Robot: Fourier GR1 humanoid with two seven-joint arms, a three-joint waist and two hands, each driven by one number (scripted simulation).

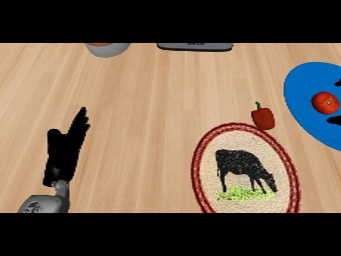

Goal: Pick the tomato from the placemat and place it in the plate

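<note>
We look steeply down on a bench [151, 105] of pale wood that fills the whole view, its boards running from near to far with fine, slightly darker grain lines. The light falls evenly across it, and we see no hard shadows on the wood. At the far edge a grey round vessel [108, 48] with something orange inside is cut off by the frame, and to its right lies a flat dark grey object [195, 46], also cut off. We cannot tell what either is.
</note>
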